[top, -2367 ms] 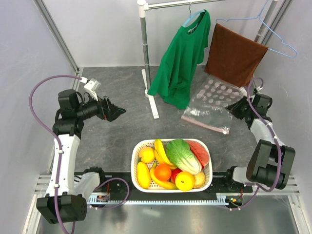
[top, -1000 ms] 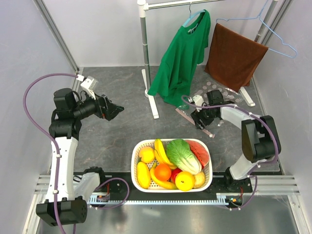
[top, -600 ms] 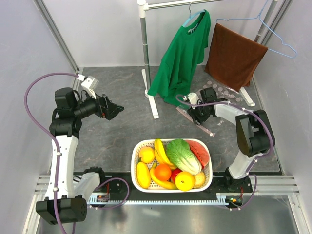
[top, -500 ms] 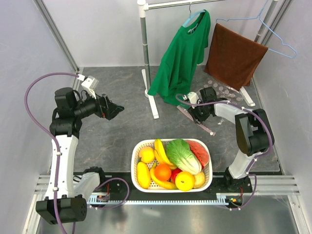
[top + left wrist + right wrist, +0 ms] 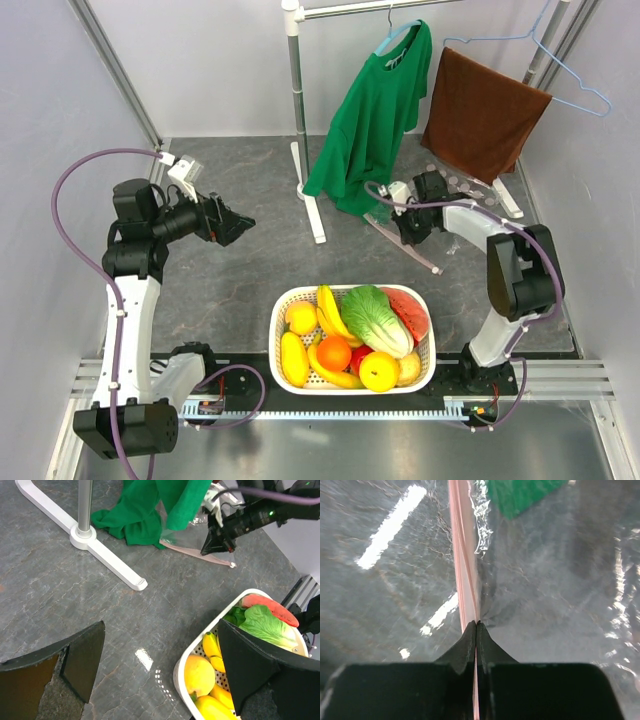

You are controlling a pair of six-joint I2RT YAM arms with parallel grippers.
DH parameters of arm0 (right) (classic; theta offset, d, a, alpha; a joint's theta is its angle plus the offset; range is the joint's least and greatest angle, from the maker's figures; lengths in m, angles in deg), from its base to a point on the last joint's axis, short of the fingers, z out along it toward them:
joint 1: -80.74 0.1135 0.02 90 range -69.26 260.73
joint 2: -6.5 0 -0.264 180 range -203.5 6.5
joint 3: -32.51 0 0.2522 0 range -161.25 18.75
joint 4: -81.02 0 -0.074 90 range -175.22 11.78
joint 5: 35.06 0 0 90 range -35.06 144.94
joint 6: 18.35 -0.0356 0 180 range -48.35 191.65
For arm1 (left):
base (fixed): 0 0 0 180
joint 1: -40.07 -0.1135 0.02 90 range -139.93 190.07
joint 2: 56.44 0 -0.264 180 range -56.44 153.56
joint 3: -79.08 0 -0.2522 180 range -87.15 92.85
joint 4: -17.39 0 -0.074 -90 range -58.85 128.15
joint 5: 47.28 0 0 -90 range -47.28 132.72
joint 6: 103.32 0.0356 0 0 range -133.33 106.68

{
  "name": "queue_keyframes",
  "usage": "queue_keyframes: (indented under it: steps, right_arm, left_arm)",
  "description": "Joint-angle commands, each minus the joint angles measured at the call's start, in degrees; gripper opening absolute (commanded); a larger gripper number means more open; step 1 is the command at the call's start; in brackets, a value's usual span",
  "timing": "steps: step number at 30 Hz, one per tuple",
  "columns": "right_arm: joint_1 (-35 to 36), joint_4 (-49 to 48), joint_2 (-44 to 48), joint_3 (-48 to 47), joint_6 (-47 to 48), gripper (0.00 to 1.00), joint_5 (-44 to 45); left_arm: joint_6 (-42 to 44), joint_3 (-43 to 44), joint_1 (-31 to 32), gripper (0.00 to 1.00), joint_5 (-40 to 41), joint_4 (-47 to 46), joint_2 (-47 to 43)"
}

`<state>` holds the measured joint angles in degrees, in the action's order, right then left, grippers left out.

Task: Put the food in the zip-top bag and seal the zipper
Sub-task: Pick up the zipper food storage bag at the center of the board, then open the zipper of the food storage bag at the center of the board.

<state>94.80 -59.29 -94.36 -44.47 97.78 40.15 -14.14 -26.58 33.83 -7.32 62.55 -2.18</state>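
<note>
From above, the clear bag (image 5: 452, 186) with pale grey dots lies flat on the worktop (image 5: 230, 290) beyond the white basket (image 5: 276, 340), on its far right side, partly under the hem of a green shirt (image 5: 375, 120). Its pink zipper (image 5: 425, 260) runs as a thin slanted strip along the edge facing the basket. The cabbage (image 5: 377, 318), the orange (image 5: 334, 352) and the round yellow fruit (image 5: 380, 372) all sit in the basket among other toy produce. The right fingers (image 5: 408, 228) are down at the zipper beyond the basket. The left fingers (image 5: 235, 225) hang in the air well to the far left of the basket, touching nothing.

The left wrist camera shows the left fingers (image 5: 85, 660) spread wide with nothing between them. The basket (image 5: 180, 662) lies below them and the cabbage (image 5: 262, 625) is in it. Farther off, the right fingers (image 5: 217, 540) sit on the zipper (image 5: 190, 551).

The right wrist camera shows the right fingers (image 5: 472, 635) pressed together, pinching the zipper (image 5: 465, 570). The strip runs straight away from their tips. Crinkled, glossy bag (image 5: 555, 590) plastic lies to its right.
</note>
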Motion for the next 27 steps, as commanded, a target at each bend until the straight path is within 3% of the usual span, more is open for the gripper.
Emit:
queue_keyframes:
  steps: [1,5,7,9,11,18,25,27]
  right_arm:
    - [-4.6,6.1,8.0,-7.7,-6.9,0.0,-8.2]
    - [-9.7,10.0,13.2,-12.3,-14.1,0.0,-15.4]
    - [-11.8,10.4,16.6,-13.3,-17.1,0.0,-17.2]
    - [-12.0,11.2,18.6,-14.2,-20.7,0.0,-18.9]
    - [-12.0,12.0,20.8,-14.9,-23.4,0.0,-22.5]
    - [-11.5,5.5,26.6,-7.3,-40.9,0.0,-27.0]
    - [-6.7,-5.9,34.3,3.2,-51.8,0.0,-22.3]
    - [-4.8,-8.9,35.1,5.4,-53.8,0.0,-21.5]
  left_arm:
    - [-2.4,1.4,0.2,1.0,-1.1,0.3,-2.0]
    - [-15.2,3.6,0.1,0.98,6.3,-1.2,-3.5]
    - [-20.6,3.8,0.1,0.98,4.4,-5.0,-3.4]
    - [-28.0,3.6,0.3,1.0,-2.7,-9.1,-1.9]
    - [-33.0,3.5,1.5,1.0,-1.0,-12.1,-0.9]
    - [-31.5,0.4,20.4,1.0,14.3,-15.6,-2.4]
    - [-33.2,1.5,35.3,0.99,23.1,-17.3,6.9]
    - [-33.3,3.1,40.9,0.95,28.1,-19.5,10.9]
